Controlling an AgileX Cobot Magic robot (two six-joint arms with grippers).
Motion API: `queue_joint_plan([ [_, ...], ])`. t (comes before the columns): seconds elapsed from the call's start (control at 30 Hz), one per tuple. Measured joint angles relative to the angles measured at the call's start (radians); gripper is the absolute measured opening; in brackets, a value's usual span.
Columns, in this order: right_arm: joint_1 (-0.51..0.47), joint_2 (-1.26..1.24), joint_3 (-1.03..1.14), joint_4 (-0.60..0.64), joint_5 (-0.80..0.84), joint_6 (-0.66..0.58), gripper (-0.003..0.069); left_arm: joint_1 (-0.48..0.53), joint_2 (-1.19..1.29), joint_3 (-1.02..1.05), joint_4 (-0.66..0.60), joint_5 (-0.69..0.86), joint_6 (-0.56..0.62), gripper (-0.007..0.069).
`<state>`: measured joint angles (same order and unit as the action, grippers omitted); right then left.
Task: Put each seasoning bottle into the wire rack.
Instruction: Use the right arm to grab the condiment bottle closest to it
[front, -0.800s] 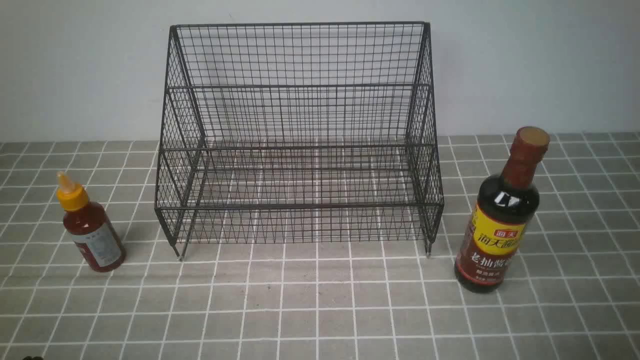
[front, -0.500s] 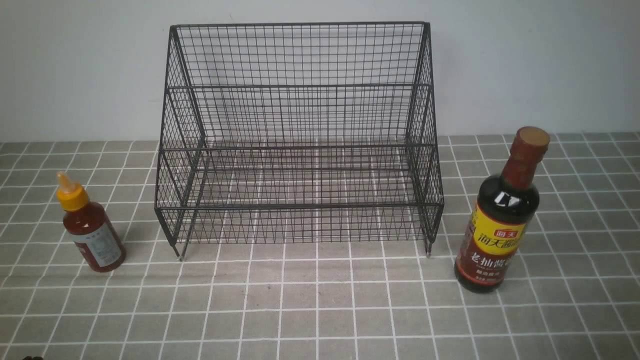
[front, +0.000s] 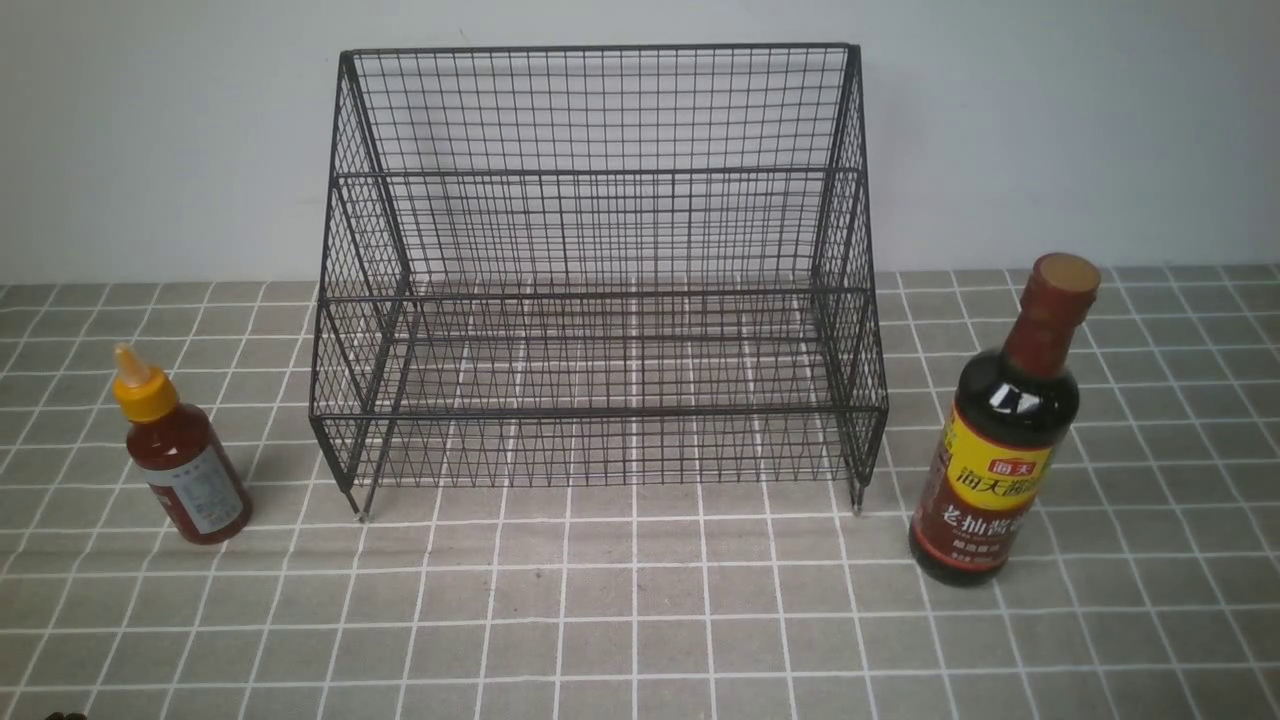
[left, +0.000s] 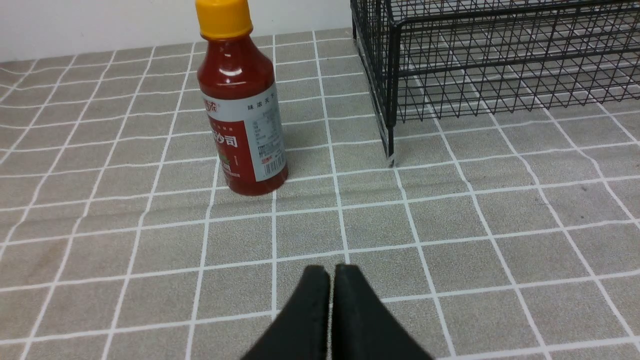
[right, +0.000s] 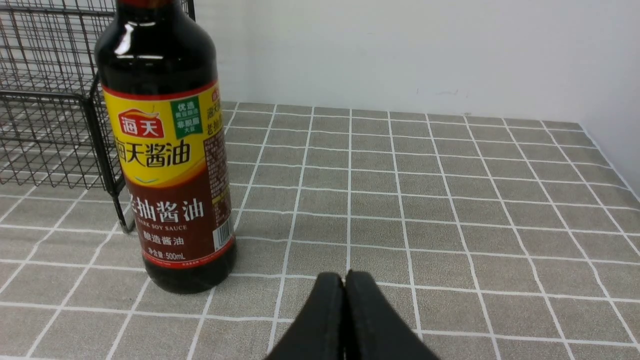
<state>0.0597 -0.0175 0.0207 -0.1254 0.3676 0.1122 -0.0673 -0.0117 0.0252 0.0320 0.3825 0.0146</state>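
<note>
The black wire rack stands against the back wall, both tiers bare. Left of it stands the small red-sauce bottle with a yellow nozzle cap. Right of it stands the tall dark soy-sauce bottle with a brown cap and yellow-red label. In the left wrist view my left gripper is shut and holds nothing, some way short of the red bottle; a rack corner shows. My right gripper is shut with nothing in it, beside the soy-sauce bottle. Neither gripper shows in the front view.
The bottles and rack rest on a grey tiled cloth with white grid lines. A pale wall rises behind the rack. In the right wrist view the cloth ends at a side wall.
</note>
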Motion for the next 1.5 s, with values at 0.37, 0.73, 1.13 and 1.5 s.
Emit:
queue_joint_plan([
  [0.37, 0.000, 0.000, 0.007, 0.266, -0.469, 0.211, -0.0013, 0.000, 0.000, 0.000, 0.000, 0.000, 0.000, -0.0007],
  [0.73, 0.000, 0.000, -0.032, 0.252, -0.623, 0.332, -0.0013, 0.002, 0.000, 0.000, 0.000, 0.000, 0.000, -0.0007],
  [1.13, 0.088, 0.533, -0.639, 0.004, 0.089, 0.308, -0.0013, 0.003, 0.000, 0.000, 0.000, 0.000, 0.000, -0.0007],
  [1.5, 0.266, 1.025, -0.976, 0.056, 0.113, -0.033, 0.0061, 0.003, 0.000, 0.000, 0.000, 0.000, 0.000, -0.0007],
])
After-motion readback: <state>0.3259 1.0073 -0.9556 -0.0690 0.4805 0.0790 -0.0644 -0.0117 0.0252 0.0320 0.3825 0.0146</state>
